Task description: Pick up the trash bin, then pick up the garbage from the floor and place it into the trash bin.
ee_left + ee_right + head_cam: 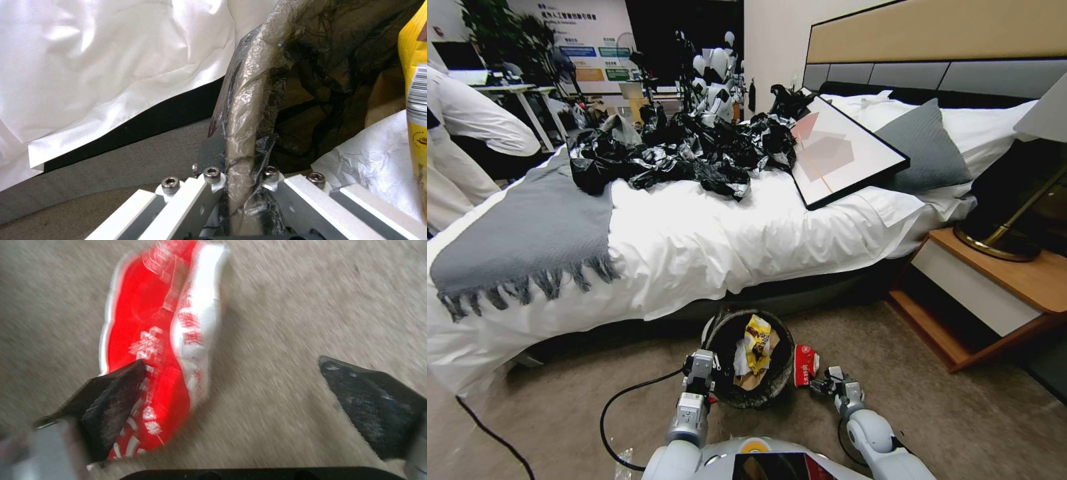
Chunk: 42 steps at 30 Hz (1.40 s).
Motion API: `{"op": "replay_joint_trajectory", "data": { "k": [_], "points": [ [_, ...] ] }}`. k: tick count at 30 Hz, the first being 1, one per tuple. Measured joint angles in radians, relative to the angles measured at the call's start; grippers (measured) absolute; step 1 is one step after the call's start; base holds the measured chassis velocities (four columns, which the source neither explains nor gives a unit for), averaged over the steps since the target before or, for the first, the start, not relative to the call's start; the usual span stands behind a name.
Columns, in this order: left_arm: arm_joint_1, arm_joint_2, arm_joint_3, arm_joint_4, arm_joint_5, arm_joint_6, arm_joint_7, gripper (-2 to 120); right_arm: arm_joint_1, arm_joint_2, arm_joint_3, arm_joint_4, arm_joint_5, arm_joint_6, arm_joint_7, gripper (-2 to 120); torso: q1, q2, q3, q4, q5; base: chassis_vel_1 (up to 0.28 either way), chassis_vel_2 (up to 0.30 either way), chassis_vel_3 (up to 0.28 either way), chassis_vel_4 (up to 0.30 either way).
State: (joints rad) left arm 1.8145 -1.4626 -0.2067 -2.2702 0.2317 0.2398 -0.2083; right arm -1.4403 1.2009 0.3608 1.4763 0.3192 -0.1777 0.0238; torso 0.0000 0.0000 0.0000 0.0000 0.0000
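Trash bin (752,393), one only, is in front of the robot between its two arms, close to the side of the bed (707,247), with its round opening turned up toward the head camera. The left gripper (701,371) is clamped on its bag-covered rim (244,110): in the left wrist view one finger is on the outer side of the rim and one on the inner side. Inside the bin I count three pieces: one yellow wrapper (757,341), one white paper scrap (740,359) and one brown paper bag (752,381). One red-and-white snack packet (805,365) lies on the carpet (960,413) just beside the bin, on the robot's right side. In the right wrist view its long axis runs away from the gripper, and the near end lies by one of the fingers (116,396). The right gripper (822,385) is spread wide and grasps nothing; the packet (155,350) sits toward one side of the gap, not in the middle. The carpet to the right of the packet is free up to the wooden nightstand (994,293). A black cable (627,400) curves over the floor on the left of the bin.
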Motion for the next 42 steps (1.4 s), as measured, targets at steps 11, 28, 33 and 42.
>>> {"op": "replay_joint_trajectory", "data": {
  "k": [11,28,33,42],
  "points": [
    [0.001,-0.001,0.001,0.002,0.003,0.000,-0.001,0,0.034,0.022,-0.003,-0.035,-0.048,0.051,-0.069,66,0.000,0.000,0.000,0.0000,0.0000,0.000,0.000,0.000,0.000],
    [0.000,-0.002,0.003,0.006,0.003,0.000,-0.002,0,0.062,0.036,-0.006,-0.073,-0.081,0.084,-0.088,12,0.000,0.000,0.000,0.0000,0.0000,0.000,0.000,0.000,0.000],
    [-0.001,-0.002,0.002,0.006,0.003,-0.001,-0.002,0,0.062,0.033,-0.001,-0.073,-0.084,0.091,-0.089,2,0.000,0.000,0.000,0.0000,0.0000,0.000,0.000,0.000,0.000],
    [-0.001,-0.003,0.002,0.006,0.003,-0.001,-0.002,0,0.060,0.032,0.011,-0.061,-0.099,0.123,-0.072,2,0.000,0.000,0.000,0.0000,0.0000,0.000,0.000,0.000,0.000]
  ]
}}
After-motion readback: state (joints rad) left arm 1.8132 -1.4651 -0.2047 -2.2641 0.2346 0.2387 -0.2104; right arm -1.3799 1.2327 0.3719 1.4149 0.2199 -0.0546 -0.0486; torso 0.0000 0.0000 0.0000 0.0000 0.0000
